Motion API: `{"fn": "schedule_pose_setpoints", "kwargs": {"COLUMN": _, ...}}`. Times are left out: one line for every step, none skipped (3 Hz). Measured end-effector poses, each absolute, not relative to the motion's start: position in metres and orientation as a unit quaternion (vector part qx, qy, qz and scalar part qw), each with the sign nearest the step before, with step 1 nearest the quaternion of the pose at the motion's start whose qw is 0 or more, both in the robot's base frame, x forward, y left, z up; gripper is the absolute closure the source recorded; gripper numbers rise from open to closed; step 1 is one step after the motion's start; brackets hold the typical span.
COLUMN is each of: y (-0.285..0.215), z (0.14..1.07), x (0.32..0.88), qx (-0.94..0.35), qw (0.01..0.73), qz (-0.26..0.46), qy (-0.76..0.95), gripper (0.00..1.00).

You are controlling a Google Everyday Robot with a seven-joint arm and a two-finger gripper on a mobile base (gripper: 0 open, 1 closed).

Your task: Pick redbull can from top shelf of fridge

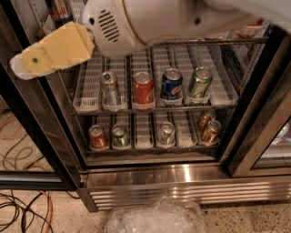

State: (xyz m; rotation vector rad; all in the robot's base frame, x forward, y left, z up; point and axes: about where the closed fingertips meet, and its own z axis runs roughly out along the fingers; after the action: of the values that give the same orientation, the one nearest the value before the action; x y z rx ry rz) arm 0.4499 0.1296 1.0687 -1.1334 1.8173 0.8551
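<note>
At upper left of the fridge (pixel 150 177), saw the pincer (pixel 28 63), grip state untellable, below and left of the likely redbull can (pixel 59 11).

Cream and white robot gripper (pixel 32 61) hangs at upper left, in front of a black-framed glass-door fridge (pixel 182 177), beside a slim blue-and-silver redbull can (pixel 60 11). Short soda cans (pixel 143 88) line the wire racks below.

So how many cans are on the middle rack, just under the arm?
4, left to right: a silver can, a red can, a blue Pepsi can, a green can. The arm covers the rack's back, so more may be hidden. The gripper hangs at upper left.
</note>
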Motion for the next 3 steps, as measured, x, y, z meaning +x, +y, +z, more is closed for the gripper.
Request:
{"fn": "schedule_pose_setpoints", "kwargs": {"y": 0.154, "z": 1.052, "x": 0.429, "qx": -0.359, "qw": 0.406, "qz": 0.362, "qy": 0.759, "gripper": 0.00}}
{"fn": "schedule_pose_setpoints", "kwargs": {"y": 0.156, "z": 1.060, "x": 0.438, "qx": -0.320, "qw": 0.426, "qz": 0.367, "qy": 0.763, "gripper": 0.00}}
{"fn": "schedule_pose_setpoints", "kwargs": {"y": 0.160, "z": 1.068, "x": 0.432, "qx": -0.325, "qw": 0.432, "qz": 0.364, "qy": 0.759, "gripper": 0.00}}
